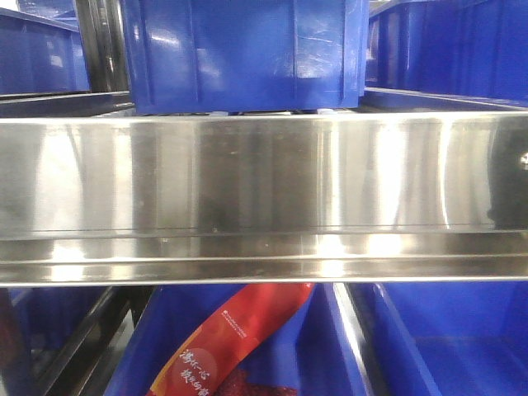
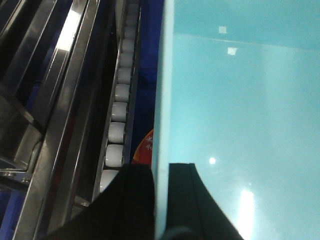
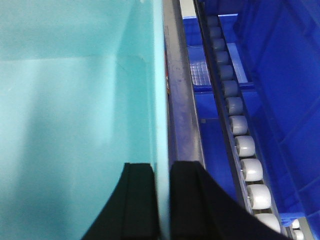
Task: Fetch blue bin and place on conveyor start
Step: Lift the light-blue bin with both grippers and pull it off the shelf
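I see the bin (image 2: 240, 125): pale turquoise, smooth-walled, my left tool (image 2: 161, 170) and right tool (image 3: 161, 170) each clamped over a side wall.

The stainless-steel shelf rail (image 1: 264, 198) is spanning the front view, hiding the foot of the dark blue crate (image 1: 247, 49), which is also running off the top edge. Below the rail, a red packet (image 1: 239, 338) is being cut by the bottom edge, and its white print is too blurred to read. In the left wrist view, the blue bin (image 2: 240, 125) is overrunning three edges and covering most of a red-orange object (image 2: 146, 147). The left gripper (image 2: 161, 167) is being cropped at the bottom. In the right wrist view, the bin (image 3: 75, 100), right gripper (image 3: 161, 165) and roller track (image 3: 240, 145) are likewise being cropped.
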You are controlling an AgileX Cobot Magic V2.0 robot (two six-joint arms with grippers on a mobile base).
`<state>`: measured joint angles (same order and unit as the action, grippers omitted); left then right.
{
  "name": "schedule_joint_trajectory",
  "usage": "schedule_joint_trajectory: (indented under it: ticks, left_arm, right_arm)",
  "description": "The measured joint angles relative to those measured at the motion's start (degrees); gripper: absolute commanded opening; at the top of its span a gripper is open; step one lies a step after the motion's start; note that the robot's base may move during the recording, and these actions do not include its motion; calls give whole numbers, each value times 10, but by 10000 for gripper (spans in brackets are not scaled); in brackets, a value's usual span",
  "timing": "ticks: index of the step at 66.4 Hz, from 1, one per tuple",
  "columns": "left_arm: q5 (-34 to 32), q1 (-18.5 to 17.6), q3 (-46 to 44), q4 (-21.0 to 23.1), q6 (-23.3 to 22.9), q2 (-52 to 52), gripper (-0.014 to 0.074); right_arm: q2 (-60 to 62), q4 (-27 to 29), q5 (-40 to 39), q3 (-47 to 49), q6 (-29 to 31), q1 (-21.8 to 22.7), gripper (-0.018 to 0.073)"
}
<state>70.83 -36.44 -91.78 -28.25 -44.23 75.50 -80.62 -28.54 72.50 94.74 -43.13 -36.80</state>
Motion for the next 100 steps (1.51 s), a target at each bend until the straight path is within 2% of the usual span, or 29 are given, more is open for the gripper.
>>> schedule_joint_trajectory:
  ticks: [100]
  left_arm:
    - [-26,0,0,-19,-3,0,-111]
  right_arm:
    - [0,-5,-14,0,-2,0,-163]
